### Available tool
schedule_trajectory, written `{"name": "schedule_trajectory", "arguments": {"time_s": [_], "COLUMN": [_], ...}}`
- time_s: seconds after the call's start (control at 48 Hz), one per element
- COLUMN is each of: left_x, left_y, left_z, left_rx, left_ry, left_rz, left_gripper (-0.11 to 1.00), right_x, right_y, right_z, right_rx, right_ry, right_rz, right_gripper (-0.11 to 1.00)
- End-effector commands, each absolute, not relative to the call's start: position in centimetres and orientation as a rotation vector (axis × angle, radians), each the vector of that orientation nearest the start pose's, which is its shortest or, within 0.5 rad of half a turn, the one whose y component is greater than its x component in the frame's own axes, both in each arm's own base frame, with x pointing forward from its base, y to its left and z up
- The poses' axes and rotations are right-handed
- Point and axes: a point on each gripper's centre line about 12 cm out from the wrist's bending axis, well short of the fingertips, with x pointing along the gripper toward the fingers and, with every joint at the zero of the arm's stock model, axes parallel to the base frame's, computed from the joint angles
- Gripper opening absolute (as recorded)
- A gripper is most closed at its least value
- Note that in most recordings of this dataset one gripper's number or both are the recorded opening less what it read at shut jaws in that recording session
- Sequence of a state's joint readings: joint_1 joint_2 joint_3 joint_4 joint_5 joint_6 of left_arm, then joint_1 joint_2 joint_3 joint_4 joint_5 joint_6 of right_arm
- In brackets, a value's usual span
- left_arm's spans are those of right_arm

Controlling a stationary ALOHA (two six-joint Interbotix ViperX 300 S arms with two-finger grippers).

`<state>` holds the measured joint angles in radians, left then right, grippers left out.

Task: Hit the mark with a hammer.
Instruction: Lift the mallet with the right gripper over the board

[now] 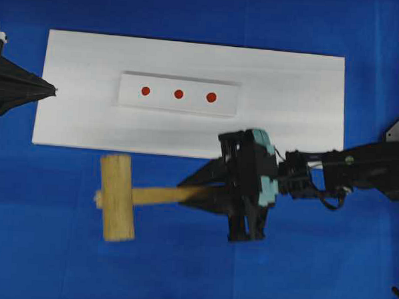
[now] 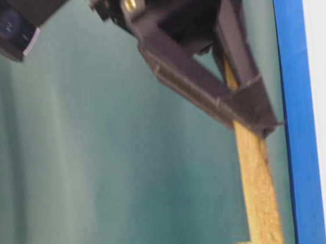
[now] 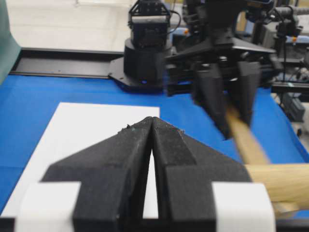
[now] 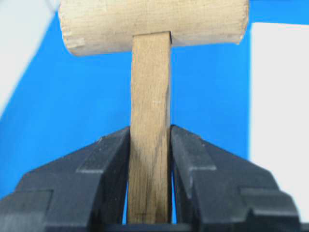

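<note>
While the left gripper sits closed, the right gripper clamps the hammer's square wooden handle.

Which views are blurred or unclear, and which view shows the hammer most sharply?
Left wrist view: the right gripper and the hammer handle are smeared, while the left gripper is crisp. Table-level view: soft focus, and the scene appears turned sideways. Right wrist view: sharpest on the hammer, jaws pressed on its handle. Overhead view: even light, slightly soft.
</note>
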<state>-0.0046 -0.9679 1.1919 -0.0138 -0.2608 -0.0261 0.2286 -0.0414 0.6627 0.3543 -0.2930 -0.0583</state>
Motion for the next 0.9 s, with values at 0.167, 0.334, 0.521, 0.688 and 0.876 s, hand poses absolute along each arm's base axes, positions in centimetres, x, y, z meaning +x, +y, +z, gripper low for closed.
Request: {"name": "schedule_trajectory", "arguments": {"time_s": [0.167, 0.334, 0.521, 0.688, 0.876], "left_x": [20.0, 20.0, 20.0, 20.0, 20.0], "left_y": [0.0, 0.0, 0.0, 0.1, 0.2], "left_z": [28.5, 28.5, 28.5, 28.5, 28.6], "left_rx": [-0.043, -0.044, -0.055, -0.084, -0.107], "left_ry": [-0.035, -0.035, -0.037, -0.037, -0.037], "left_rz": [0.000, -0.001, 0.001, 0.005, 0.009], "left_gripper": [0.00, 0.00, 0.00, 0.00, 0.00], "right_x": [39.8, 39.7, 39.7, 39.9, 39.9], "right_y": [2.1, 0.0, -0.4, -1.1, -1.5], "right_z": [23.5, 24.0, 24.7, 25.7, 26.8], "right_rx": [0.160, 0.115, -0.003, -0.198, -0.460], "right_ry": [0.314, 0.300, 0.275, 0.205, 0.131], "right_rz": [-0.038, -0.081, -0.076, -0.091, -0.119], "right_gripper": [0.10, 0.10, 0.10, 0.10, 0.10]}}
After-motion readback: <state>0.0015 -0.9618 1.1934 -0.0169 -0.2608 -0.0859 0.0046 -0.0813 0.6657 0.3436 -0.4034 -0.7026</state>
